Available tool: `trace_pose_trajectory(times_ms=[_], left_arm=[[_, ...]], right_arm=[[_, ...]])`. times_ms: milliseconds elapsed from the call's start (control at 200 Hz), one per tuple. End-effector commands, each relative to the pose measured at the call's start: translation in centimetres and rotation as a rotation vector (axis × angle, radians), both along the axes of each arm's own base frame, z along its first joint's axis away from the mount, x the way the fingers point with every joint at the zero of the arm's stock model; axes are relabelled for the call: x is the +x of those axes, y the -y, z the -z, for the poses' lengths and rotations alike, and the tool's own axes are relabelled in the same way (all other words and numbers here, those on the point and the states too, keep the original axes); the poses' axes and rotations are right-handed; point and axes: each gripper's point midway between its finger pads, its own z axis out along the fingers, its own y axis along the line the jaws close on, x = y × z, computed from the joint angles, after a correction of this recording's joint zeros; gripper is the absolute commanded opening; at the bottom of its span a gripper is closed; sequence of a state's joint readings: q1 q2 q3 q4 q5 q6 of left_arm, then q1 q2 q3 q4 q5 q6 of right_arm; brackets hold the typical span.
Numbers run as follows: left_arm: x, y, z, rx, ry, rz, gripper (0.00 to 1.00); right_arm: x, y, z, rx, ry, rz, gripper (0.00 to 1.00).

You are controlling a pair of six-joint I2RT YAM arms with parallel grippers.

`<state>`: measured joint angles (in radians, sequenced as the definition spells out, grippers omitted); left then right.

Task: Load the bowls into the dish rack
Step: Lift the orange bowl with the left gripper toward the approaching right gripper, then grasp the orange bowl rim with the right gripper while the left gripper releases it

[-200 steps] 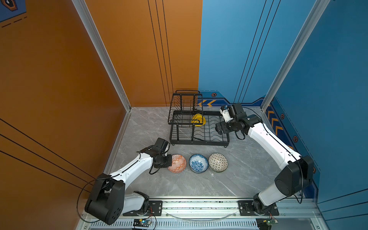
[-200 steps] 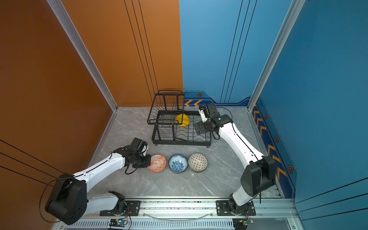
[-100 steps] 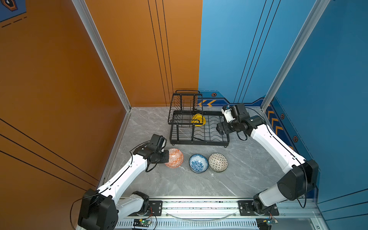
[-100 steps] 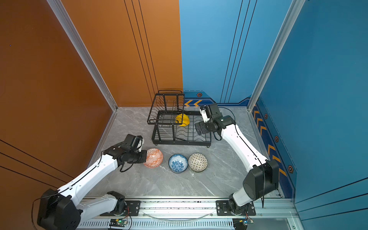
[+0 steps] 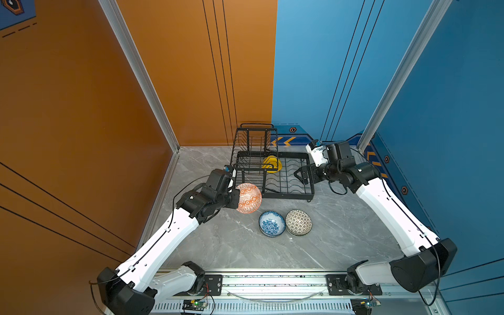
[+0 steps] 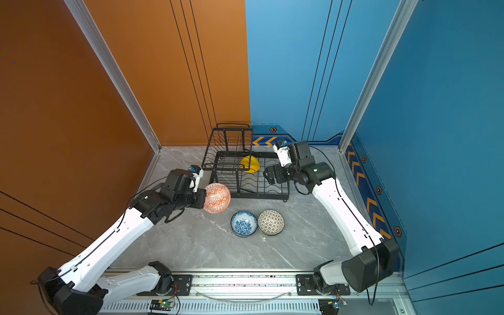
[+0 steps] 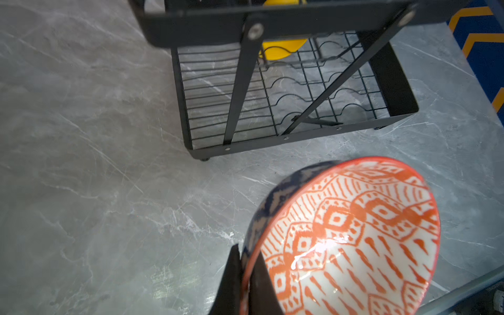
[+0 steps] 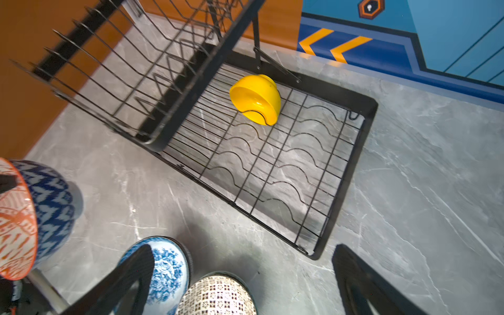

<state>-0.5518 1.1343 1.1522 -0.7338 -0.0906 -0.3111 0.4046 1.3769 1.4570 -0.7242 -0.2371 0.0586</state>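
Observation:
My left gripper point(image 5: 236, 199) point(image 6: 203, 199) point(image 7: 244, 253) is shut on the rim of the orange-white bowl point(image 5: 248, 201) point(image 6: 217, 197) point(image 7: 349, 240). It holds the bowl tipped on edge above the table, in front of the dish rack's point(image 5: 286, 195) point(image 6: 261, 196) point(image 7: 300, 136) point(image 8: 365, 109) near left corner. A yellow bowl point(image 5: 272, 164) point(image 6: 251, 163) point(image 7: 283, 47) point(image 8: 256, 99) leans in the rack's lower tray. The blue-white bowl point(image 5: 272, 223) point(image 6: 244, 223) point(image 8: 166, 270) and the black-white bowl point(image 5: 298, 222) point(image 6: 270, 222) point(image 8: 218, 297) sit side by side on the table. My right gripper point(image 5: 301, 176) point(image 6: 268, 176) point(image 8: 241, 249) hangs open and empty over the rack's right end.
The rack's raised upper basket point(image 5: 255, 148) point(image 6: 231, 147) stands at its back left and holds nothing. Orange and blue walls close the table in on three sides. A metal rail point(image 5: 272, 281) runs along the front edge.
The left arm has lifted the orange-white bowl off the table, tipped it on edge and carried it towards the rack. The right gripper has hardly shifted.

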Motion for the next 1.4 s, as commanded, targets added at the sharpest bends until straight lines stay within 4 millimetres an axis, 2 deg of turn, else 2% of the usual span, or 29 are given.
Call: trace_pose_trajectory(times_ms=[0,130,290,486,651,896,1026,1222,1392], left_arm=[[1.1,1.2,-2.6,0.017,0.083,0.014,0.0],[1.9,3.4,-3.8,-0.01,0.114,0.055,0.0],[2.8,5.4,-4.4,-0.018,0.128,0.092,0.0],[3.5,6.4,-4.8,-0.029,0.138,0.11,0.0],[4.0,6.9,-5.3,-0.044,0.152,0.117,0.0],[4.3,7.7,-5.6,-0.062,0.16,0.131,0.0],[4.3,7.9,-5.4,-0.067,0.156,0.135,0.0],[4.3,8.5,-4.9,-0.079,0.147,0.143,0.0],[4.2,8.9,-4.7,-0.082,0.141,0.152,0.0]], right_arm=[[-2.2,-2.8,-2.0,0.103,0.012,-0.08,1.0],[-3.3,-4.7,-2.8,0.153,0.005,-0.116,1.0],[-3.7,-6.6,-1.9,0.153,-0.019,-0.137,1.0],[-3.7,-8.8,-0.4,0.158,-0.048,-0.15,0.97],[-3.3,-9.6,0.7,0.139,-0.065,-0.137,0.9],[-2.2,-10.0,2.9,0.108,-0.12,-0.051,0.65],[-1.9,-10.4,3.4,0.097,-0.127,-0.028,0.6],[-1.4,-10.7,3.7,0.082,-0.123,0.005,0.46],[-1.2,-10.5,3.8,0.077,-0.121,0.019,0.23]])
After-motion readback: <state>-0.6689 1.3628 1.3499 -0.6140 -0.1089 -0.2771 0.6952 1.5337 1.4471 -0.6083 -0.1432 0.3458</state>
